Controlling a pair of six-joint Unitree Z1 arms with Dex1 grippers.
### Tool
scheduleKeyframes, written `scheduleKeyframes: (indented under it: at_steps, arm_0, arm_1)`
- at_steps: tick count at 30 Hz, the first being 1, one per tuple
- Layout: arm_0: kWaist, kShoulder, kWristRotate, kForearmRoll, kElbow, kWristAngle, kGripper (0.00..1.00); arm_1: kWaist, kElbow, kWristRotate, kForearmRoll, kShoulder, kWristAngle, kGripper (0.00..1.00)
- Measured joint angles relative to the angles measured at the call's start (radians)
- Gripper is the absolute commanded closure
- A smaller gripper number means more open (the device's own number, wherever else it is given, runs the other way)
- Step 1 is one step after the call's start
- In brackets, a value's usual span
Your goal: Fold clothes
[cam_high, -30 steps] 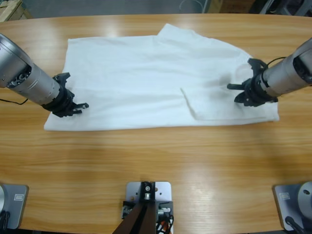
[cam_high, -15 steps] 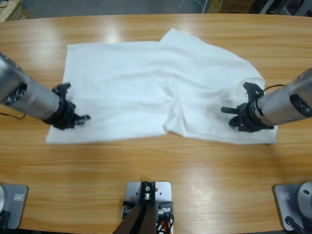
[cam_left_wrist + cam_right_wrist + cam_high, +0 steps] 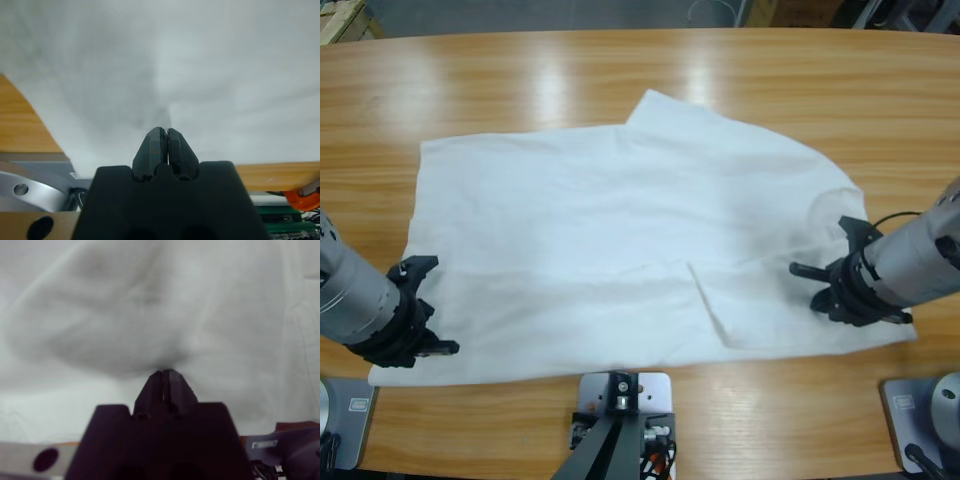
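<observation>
Across the middle of the wooden table, white T-shirt spread wide, lying mostly flat, front hem edge reaching close to the near table edge. Slightly wrinkled; one flap folded over near the lower centre-right with a visible crease. One pointed bit of fabric sticking up toward the far side, above centre. Pinched at both lower corners: left gripper at the shirt's lower left corner, jaws closed tight with cloth between them; right gripper at the lower right corner area, jaws likewise pressed together on the fabric. Left wrist view: shirt filling most of the frame, jaw tips of left gripper meeting, cloth bunched and pulled into a small peak right at the tips, strip of table beside and below. Right wrist view: right gripper tips together, white fabric puckered into a fold at the tips and covering nearly everything beyond. Both arms entering low from opposite side edges in the high view, shirt stretched between them.
</observation>
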Motion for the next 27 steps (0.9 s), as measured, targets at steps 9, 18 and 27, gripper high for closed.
scheduleKeyframes:
  at_steps: [9,18,27]
  arm_0:
    - [0.017,-0.066,-0.047,0.026,-0.001,0.000,0.104]
    - [0.441,-0.309,0.219,0.009,-0.175,0.055,0.009]
    - [0.863,-0.219,0.495,-0.046,-0.186,-0.051,0.018]
  arm_1:
    - [0.004,0.006,0.037,0.066,-0.058,0.000,0.000]
    - [-0.317,-0.314,-0.480,0.140,-0.302,0.191,0.002]
    - [-0.455,-0.787,-0.724,0.228,0.074,0.355,0.059]
